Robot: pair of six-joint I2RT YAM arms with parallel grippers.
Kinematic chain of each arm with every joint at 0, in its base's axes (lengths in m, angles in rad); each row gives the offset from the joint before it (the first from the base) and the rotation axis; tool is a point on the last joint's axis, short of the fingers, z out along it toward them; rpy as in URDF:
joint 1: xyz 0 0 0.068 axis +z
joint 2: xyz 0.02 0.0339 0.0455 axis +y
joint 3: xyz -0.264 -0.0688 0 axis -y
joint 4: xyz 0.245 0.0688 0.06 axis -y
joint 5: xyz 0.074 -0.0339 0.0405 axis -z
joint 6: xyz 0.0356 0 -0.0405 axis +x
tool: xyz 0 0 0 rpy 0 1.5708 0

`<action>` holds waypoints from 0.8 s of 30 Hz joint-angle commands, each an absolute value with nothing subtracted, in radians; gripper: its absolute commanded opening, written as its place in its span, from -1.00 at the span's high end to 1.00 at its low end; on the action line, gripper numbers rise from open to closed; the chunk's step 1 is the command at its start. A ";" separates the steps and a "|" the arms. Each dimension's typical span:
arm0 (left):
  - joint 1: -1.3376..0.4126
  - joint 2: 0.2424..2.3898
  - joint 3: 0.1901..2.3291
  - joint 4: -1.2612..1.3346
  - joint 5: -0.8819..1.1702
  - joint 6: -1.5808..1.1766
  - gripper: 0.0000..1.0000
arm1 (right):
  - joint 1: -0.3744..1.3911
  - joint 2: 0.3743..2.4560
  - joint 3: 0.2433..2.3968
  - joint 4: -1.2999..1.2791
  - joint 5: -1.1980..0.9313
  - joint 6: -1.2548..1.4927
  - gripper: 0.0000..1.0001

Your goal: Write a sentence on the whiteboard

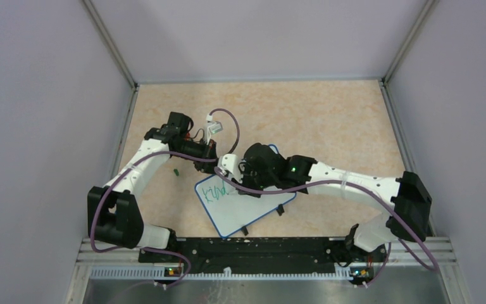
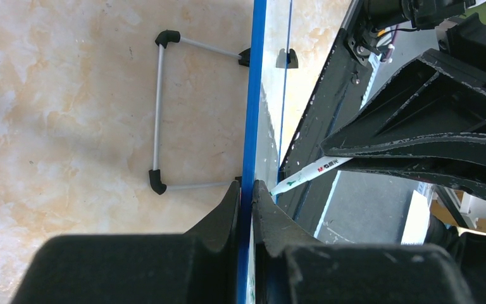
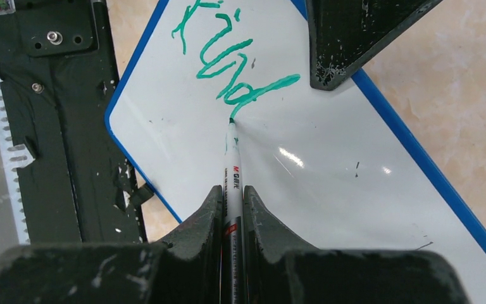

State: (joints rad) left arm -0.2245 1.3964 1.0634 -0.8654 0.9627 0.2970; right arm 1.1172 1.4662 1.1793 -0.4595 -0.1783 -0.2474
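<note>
The whiteboard [image 1: 248, 214] stands at a slant on the surface [image 1: 329, 120]. The left claw [image 2: 247, 187] is clamped on the board's blue rim, at its far edge, probably to stop the board sliding under the pen's push. The right claw [image 3: 231, 194] is closed tight on a marker [image 3: 233, 158], held steeply over the board with its tip touching at the tail of the "d". The sentence [image 3: 228, 69] reads only "kind" in green near the board's left end. That is 1 word, and the rest of the board is bare for what follows.

Small green cap [image 1: 175, 171] on beige tabletop [image 1: 329, 120]
</note>
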 commanded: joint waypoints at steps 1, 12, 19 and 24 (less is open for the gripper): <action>-0.247 1.415 1.042 -0.872 0.903 0.296 1.00 | 1.122 1.424 1.188 -0.493 -0.163 -0.275 1.00; -0.248 1.412 1.042 -0.871 0.902 0.296 1.00 | 1.094 1.376 1.236 -0.538 -0.265 -0.283 1.00; -0.249 1.411 1.042 -0.873 0.902 0.296 1.00 | 1.043 1.356 1.211 -0.510 -0.308 -0.268 1.00; -0.249 1.411 1.042 -0.872 0.900 0.295 1.00 | 1.033 1.355 1.196 -0.495 -0.330 -0.261 1.00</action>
